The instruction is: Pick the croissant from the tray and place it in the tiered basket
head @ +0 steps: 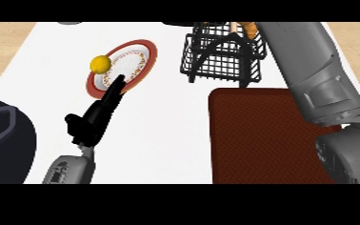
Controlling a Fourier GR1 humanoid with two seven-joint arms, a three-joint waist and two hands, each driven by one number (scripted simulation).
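The black wire tiered basket [221,59] stands at the back of the white counter. An orange-brown croissant [251,29] shows at the basket's top right corner, just by the end of my right forearm [309,71], which reaches up over the basket. My right hand is lost against the black wire at the view's top edge. The dark red tray [267,138] lies at the right with nothing on its visible part. My left hand [95,117] rests left of centre, open, with straight fingers pointing at the plate.
A red-rimmed white plate [130,62] with a yellow lemon [100,63] on its left edge lies just beyond my left fingertips. A large dark rounded object [13,140] fills the lower left corner. Wooden floor shows past the counter's left edge.
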